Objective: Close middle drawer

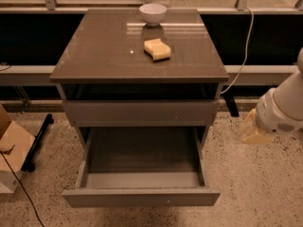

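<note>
The middle drawer (142, 197) stands pulled far out of the table (99, 46) toward the near side. Its plain grey-brown front faces the near edge of the scene, and its deep grey box lies open to view with nothing in it. The box is nearly as wide as the table body. Just above it, another drawer front (141, 112) sits in line with the table body, and a dark gap runs between that front and the table top.

The hand (253, 129), a pale yellowish part at the end of the white arm (284, 108), hangs to the right of the table, above the speckled floor (246, 188). It is about level with the far end of the open drawer, apart from both the drawer and the table, and it touches nothing. Whether it is wide or narrow I cannot tell.

On the table top a white bowl (153, 13) stands at the far edge. A yellow sponge (157, 49) lies near it, a little nearer and to the right. A white cable (244, 56) hangs down behind the table's right side. At the left edge a cardboard box (12, 145) rests on the floor.
</note>
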`<state>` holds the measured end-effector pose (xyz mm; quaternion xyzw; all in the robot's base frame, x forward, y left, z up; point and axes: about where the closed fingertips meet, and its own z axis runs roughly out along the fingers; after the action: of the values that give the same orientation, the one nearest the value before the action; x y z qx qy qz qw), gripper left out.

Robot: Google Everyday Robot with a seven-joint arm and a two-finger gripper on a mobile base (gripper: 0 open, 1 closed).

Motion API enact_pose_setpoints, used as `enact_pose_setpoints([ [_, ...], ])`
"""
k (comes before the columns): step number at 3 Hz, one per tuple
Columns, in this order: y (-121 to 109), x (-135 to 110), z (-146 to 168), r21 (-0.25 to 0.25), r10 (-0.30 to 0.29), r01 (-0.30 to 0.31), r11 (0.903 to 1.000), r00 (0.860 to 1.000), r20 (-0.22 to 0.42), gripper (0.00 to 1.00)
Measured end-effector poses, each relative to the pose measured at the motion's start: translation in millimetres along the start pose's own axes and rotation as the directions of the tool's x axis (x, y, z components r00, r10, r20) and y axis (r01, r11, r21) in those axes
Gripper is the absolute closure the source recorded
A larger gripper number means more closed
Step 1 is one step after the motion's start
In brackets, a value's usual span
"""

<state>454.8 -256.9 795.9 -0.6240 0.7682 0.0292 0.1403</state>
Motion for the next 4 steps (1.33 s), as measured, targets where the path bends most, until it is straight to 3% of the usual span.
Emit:
enact_pose_setpoints([
  [2, -0.4, -3.7, 13.4, -0.003, -0.029, 0.028, 0.9996, 0.999, -0.029, 1.0],
  [4, 24.8, 11.5, 86.2, -0.079, -0.048, 0.045, 0.9958, 0.998, -0.037, 1.0],
])
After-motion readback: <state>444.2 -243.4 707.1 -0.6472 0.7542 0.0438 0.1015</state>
